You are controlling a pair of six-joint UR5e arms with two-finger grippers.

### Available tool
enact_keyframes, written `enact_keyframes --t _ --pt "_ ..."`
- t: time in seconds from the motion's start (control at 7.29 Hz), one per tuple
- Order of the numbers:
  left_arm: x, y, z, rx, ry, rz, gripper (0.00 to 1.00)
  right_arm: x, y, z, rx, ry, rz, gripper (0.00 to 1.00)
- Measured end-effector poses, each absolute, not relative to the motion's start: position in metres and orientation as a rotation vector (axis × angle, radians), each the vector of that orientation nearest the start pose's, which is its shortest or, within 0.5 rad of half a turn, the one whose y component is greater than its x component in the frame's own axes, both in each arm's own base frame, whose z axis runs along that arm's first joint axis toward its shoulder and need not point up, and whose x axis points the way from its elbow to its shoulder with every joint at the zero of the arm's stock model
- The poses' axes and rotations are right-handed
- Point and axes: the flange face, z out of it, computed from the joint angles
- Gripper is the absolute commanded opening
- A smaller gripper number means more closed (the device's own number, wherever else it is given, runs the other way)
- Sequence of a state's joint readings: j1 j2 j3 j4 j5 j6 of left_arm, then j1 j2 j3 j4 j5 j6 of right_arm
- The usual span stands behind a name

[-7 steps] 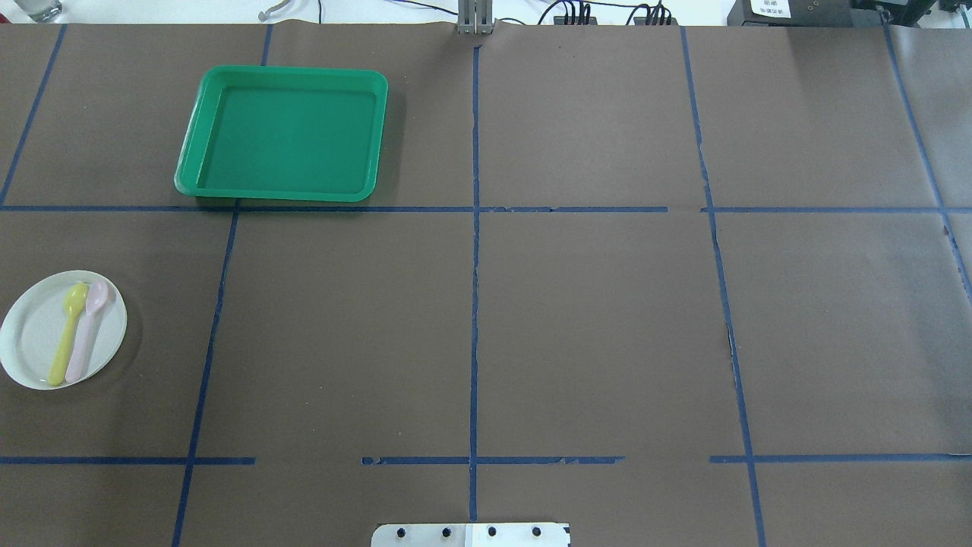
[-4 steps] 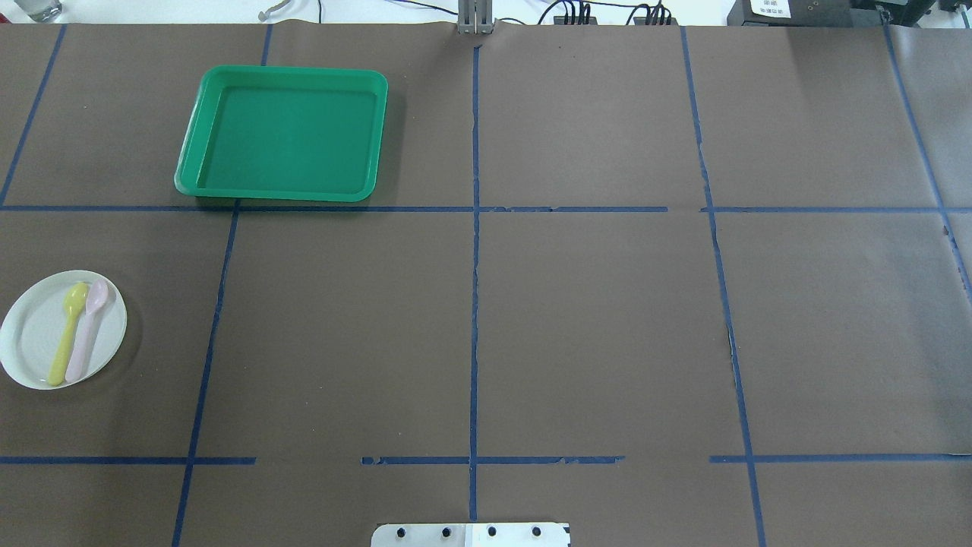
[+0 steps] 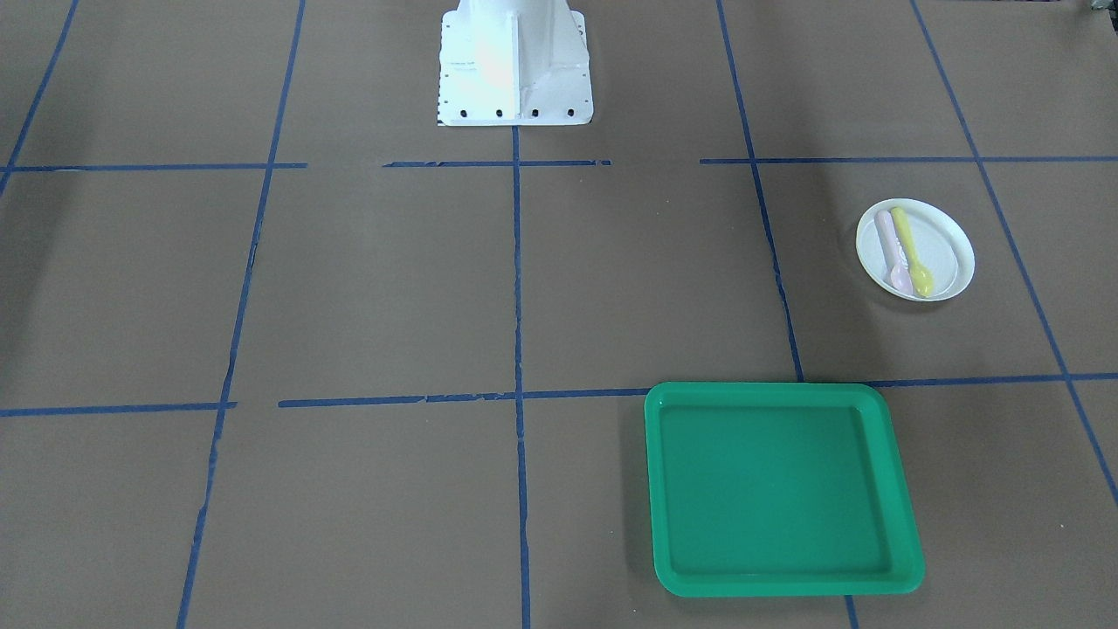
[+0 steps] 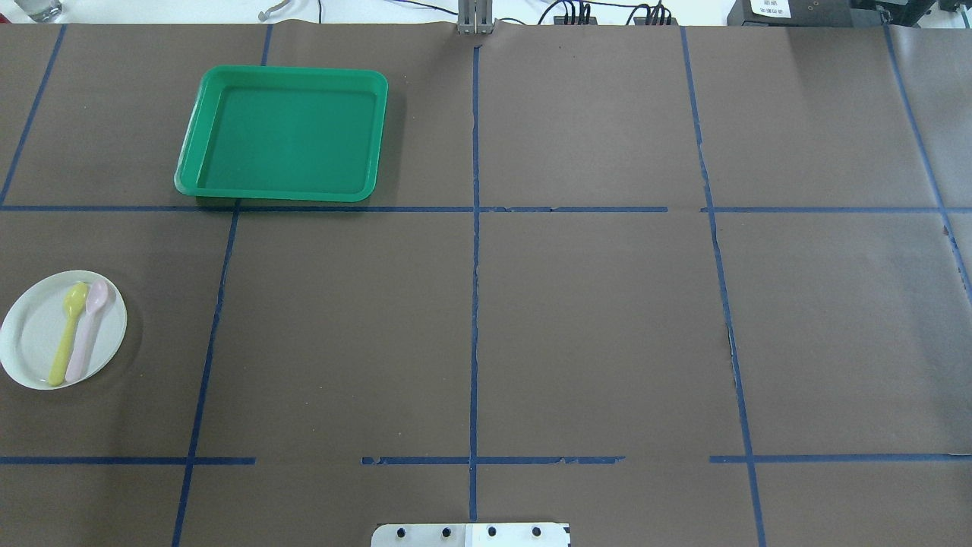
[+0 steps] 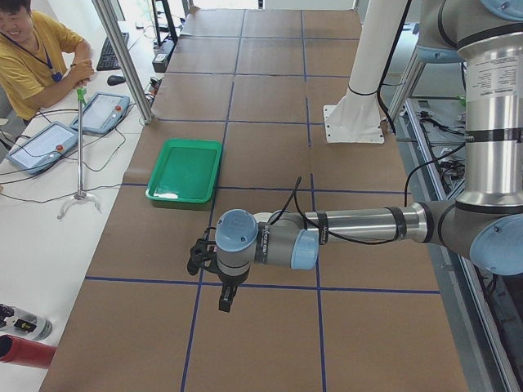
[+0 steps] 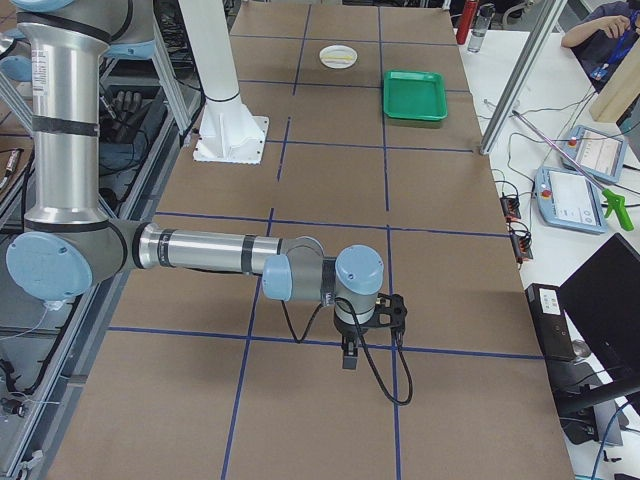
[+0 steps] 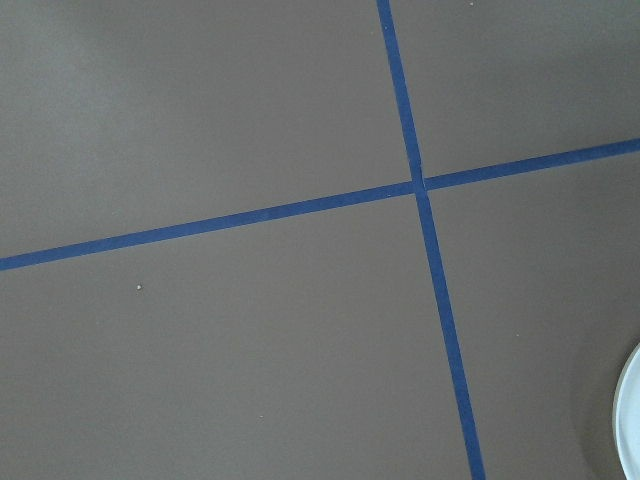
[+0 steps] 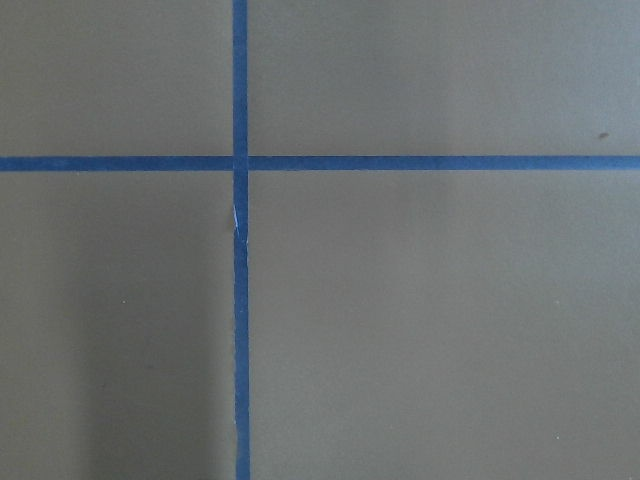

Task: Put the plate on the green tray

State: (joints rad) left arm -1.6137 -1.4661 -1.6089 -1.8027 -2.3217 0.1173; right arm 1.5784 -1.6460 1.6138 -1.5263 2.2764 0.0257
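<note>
The small white plate point(image 4: 30, 342) lies at the table's left edge in the overhead view, with a yellow spoon point(image 4: 67, 334) and a pink spoon point(image 4: 86, 330) on it. It also shows in the front-facing view point(image 3: 950, 249), and its edge in the left wrist view point(image 7: 632, 420). The green tray point(image 4: 292, 72) is empty at the far left, apart from the plate; it also shows in the front-facing view point(image 3: 651, 489). My left gripper point(image 5: 198, 260) and right gripper point(image 6: 393, 310) show only in the side views, above the table. I cannot tell if they are open or shut.
Blue tape lines divide the brown table cover into squares. The robot's white base point(image 3: 514, 65) stands at the table's near middle. An operator point(image 5: 33, 61) sits at a side table with teach pendants point(image 5: 102, 110).
</note>
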Motion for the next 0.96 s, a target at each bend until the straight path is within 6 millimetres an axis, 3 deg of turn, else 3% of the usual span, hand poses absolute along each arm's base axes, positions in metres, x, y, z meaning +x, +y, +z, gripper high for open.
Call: enact_keyframes --t 0.69,0.96 --pt "-0.047 -0.460 0.701 0.239 0.761 0.205 1.00 0.072 -0.460 0.674 0.006 -0.706 0.027 1.00" --pt "-0.016 -0.465 0.713 0.204 0.845 0.113 1.00 0.072 -0.460 0.673 0.005 -0.706 0.028 1.00"
